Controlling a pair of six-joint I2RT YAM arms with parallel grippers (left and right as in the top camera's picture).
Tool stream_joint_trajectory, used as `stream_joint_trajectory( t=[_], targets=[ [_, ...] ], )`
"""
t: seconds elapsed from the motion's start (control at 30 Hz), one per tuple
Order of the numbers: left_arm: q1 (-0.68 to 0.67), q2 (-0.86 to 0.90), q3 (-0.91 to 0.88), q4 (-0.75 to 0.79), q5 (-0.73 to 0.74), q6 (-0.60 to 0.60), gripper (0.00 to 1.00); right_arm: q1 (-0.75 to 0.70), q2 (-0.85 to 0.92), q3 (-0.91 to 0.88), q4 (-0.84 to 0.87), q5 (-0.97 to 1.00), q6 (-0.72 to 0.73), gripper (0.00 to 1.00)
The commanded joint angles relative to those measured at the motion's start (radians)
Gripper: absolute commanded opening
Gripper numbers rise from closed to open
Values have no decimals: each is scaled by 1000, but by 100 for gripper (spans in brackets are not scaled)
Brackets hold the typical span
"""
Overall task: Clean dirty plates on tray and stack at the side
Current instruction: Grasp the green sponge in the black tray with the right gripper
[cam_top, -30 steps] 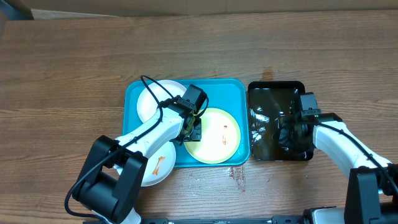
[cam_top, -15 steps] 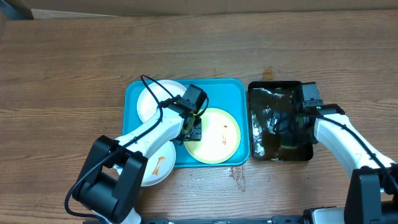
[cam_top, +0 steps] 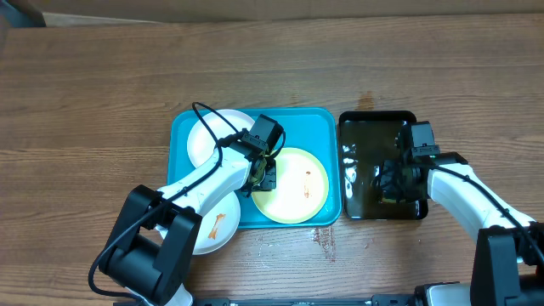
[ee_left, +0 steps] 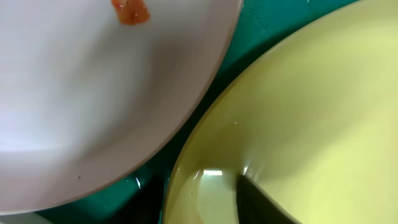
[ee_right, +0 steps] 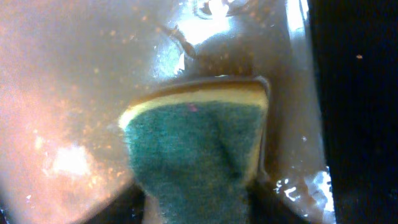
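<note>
The turquoise tray (cam_top: 314,123) holds a plain white plate (cam_top: 206,138) at its back left and a plate with a green-yellow rim (cam_top: 297,189) at its right. A third white plate (cam_top: 217,228), smeared orange, overhangs the tray's front left corner. My left gripper (cam_top: 265,176) sits at the green-yellow plate's left edge. In the left wrist view one finger (ee_left: 261,202) lies inside that plate (ee_left: 311,87) and the rim runs between the jaws, which are closing on it. My right gripper (cam_top: 393,183) is closing on a green-and-yellow sponge (ee_right: 193,137) down in brown water.
A black tray (cam_top: 365,136) of brown water stands just right of the turquoise one; its dark wall (ee_right: 360,93) is close to the sponge's right. Bare wooden table (cam_top: 102,102) surrounds both trays. The left arm's cable (cam_top: 204,115) loops over the back white plate.
The right gripper rose toward the back of the black tray, then came down on the sponge near the front, stirring the water. The left arm has stayed at the plate's rim.
</note>
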Motion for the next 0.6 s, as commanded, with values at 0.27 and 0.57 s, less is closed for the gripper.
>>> stream_joint_trajectory(
  t=[0.27, 0.57],
  targets=[
    [4, 14, -11, -5, -15, -4, 7, 0, -2, 222, -255, -1, 1, 4],
    [4, 14, -11, -11, -15, -5, 4, 1, -2, 275, -434, -80, 8, 4]
  ],
)
